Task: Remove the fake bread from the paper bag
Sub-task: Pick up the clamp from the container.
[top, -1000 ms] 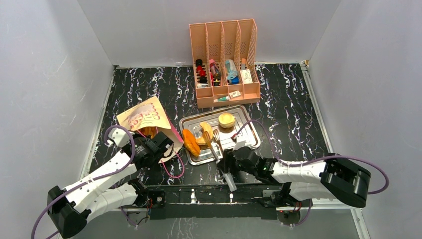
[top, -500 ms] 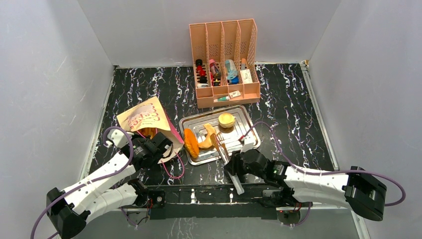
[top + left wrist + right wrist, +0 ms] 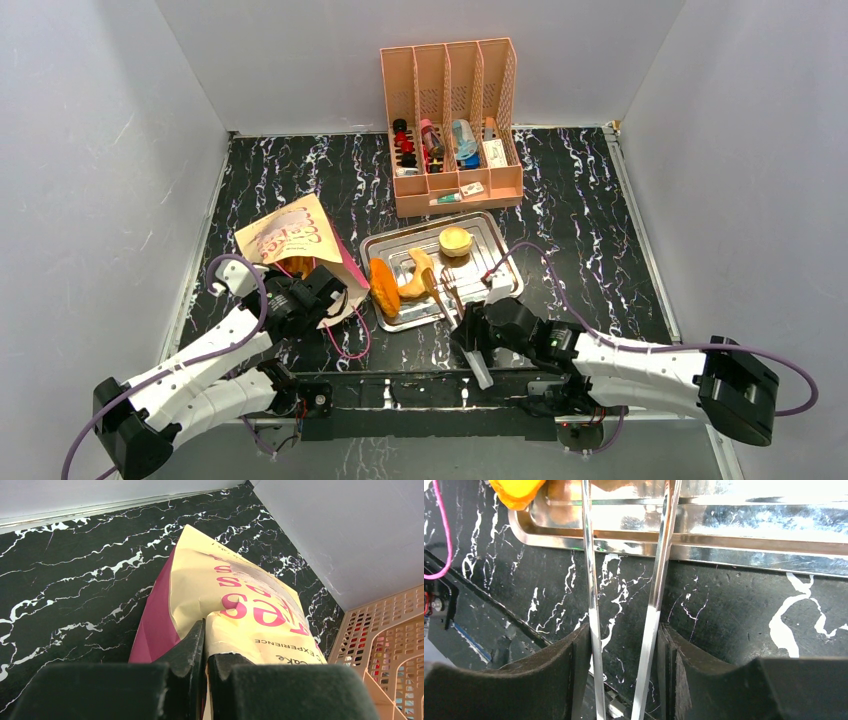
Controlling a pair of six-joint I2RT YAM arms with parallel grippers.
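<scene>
The cream paper bag [image 3: 290, 238] with pink sides lies on its side at the left. My left gripper [image 3: 312, 292] is shut on the edge of its mouth. In the left wrist view the fingers [image 3: 192, 647] pinch the paper bag [image 3: 240, 595]. An orange piece of fake bread [image 3: 300, 266] shows at the mouth. Three more bread pieces lie on the steel tray [image 3: 500, 262]: an orange loaf [image 3: 383, 287], a curved piece [image 3: 418, 275] and a round tart [image 3: 455, 241]. My right gripper [image 3: 472, 335] is part open around metal tongs [image 3: 447, 300], whose two arms [image 3: 591, 580] run between its fingers toward the tray [image 3: 724, 540].
A peach slotted organizer [image 3: 450, 120] with small items stands behind the tray. The bag's pink cord handle [image 3: 345, 340] loops on the black marble table near the front rail. Grey walls close in on three sides.
My right arm has moved slightly with the tongs, leaving the curved bread piece on the tray. The left gripper and the bag have not moved.
</scene>
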